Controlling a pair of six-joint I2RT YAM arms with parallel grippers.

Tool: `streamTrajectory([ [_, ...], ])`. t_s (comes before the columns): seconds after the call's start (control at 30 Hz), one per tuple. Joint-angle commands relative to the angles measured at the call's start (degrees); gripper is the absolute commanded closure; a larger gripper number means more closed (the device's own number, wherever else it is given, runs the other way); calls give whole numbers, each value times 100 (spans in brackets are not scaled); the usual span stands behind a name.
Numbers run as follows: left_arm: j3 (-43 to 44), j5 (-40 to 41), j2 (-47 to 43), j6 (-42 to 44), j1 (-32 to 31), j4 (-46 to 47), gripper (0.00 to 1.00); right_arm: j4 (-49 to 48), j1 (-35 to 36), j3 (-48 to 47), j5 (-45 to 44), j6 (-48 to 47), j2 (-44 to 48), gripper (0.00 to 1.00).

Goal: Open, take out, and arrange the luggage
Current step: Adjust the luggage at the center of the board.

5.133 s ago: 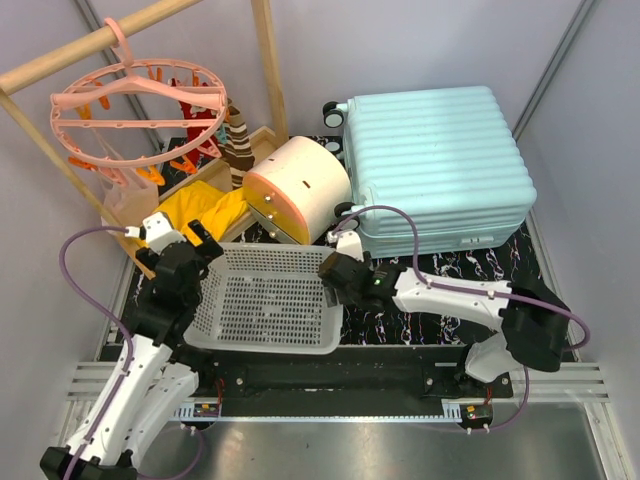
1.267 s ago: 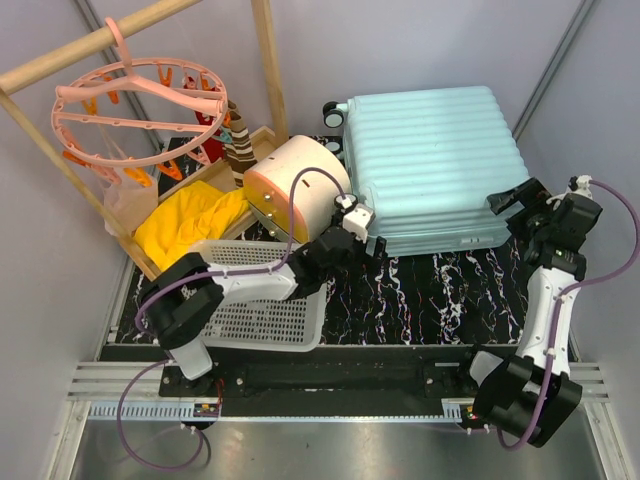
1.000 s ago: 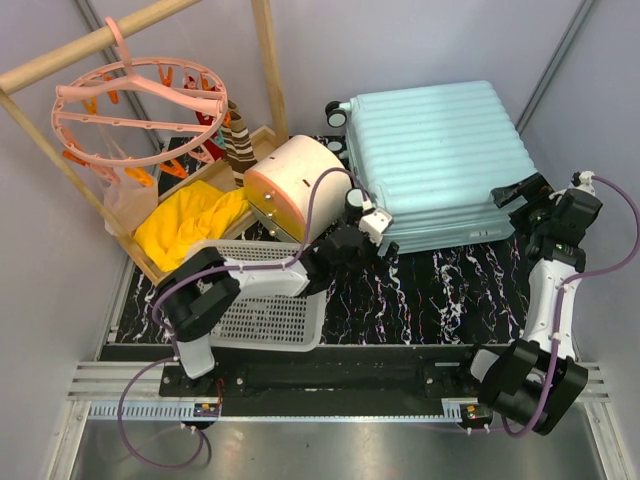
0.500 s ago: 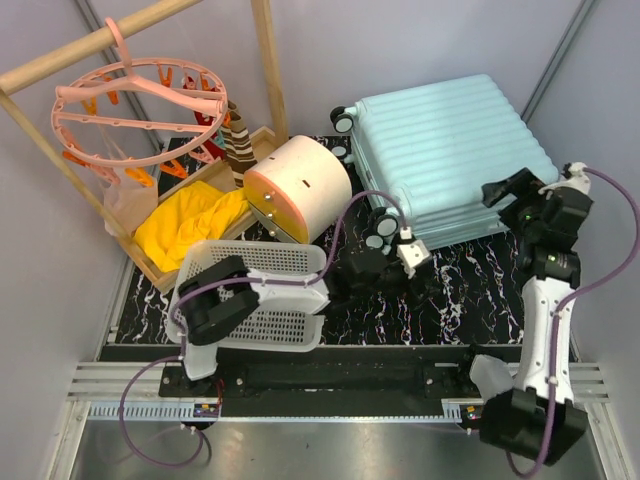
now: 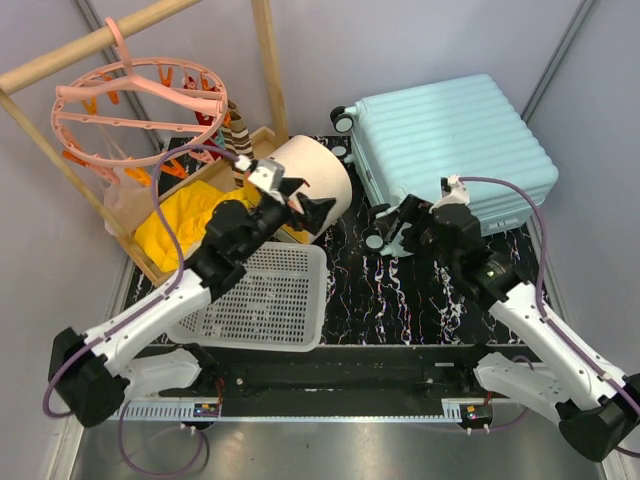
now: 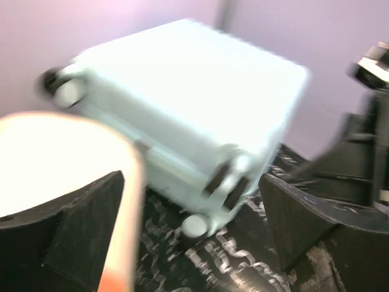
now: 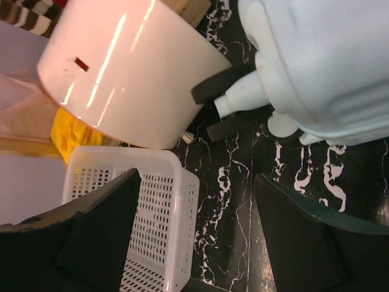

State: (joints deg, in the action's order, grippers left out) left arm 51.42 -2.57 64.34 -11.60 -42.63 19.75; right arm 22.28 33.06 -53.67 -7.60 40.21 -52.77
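The pale mint-blue luggage (image 5: 450, 140) lies closed at the back right, turned at an angle, its wheels (image 5: 375, 240) toward the centre. It also shows, blurred, in the left wrist view (image 6: 182, 91) and, sharp, in the right wrist view (image 7: 328, 61). My left gripper (image 5: 312, 208) is open and empty over the cream-and-orange drawer box (image 5: 320, 165), pointing at the luggage. In its own view the left gripper (image 6: 194, 243) holds nothing. My right gripper (image 5: 400, 228) is open and empty just in front of the luggage's near-left wheels. In its own view the right gripper (image 7: 200, 243) hangs above the mat.
A white perforated basket (image 5: 260, 300) lies front left on the black marbled mat (image 5: 400, 300); it also shows in the right wrist view (image 7: 140, 207). The drawer box (image 7: 127, 73) is beside it. Yellow cloth (image 5: 180, 215) lies in a wooden tray. A pink clip hanger (image 5: 140, 95) hangs on a wooden rack.
The luggage has turned and shifted toward the back right. My left arm pulled back from its front to the drawer box. My right arm swung from its right side to its front wheels.
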Motion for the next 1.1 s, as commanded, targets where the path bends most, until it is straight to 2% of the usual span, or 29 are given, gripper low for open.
streamTrajectory([
  [0.0,-719,-165,-543,-704,763,-788,1,92,324,172,-1182,1084,-259,14],
  [0.33,-756,-130,-896,-721,994,-1368,1,39,886,-82,-2429,2386,-1112,8],
  [0.53,-738,-261,-897,-765,994,-1360,1,127,1009,-170,-2940,3528,-1595,7],
  [0.7,-800,-279,-940,-748,1002,-1307,1,119,1176,-232,-3379,4108,-2017,7],
  [0.83,-835,-262,-940,-739,994,-1298,1,4,1317,-205,-3854,4373,-2079,10],
  [1.07,-844,-297,-879,-739,1002,-1228,1,-479,1344,-170,-4364,4145,-2175,19],
])
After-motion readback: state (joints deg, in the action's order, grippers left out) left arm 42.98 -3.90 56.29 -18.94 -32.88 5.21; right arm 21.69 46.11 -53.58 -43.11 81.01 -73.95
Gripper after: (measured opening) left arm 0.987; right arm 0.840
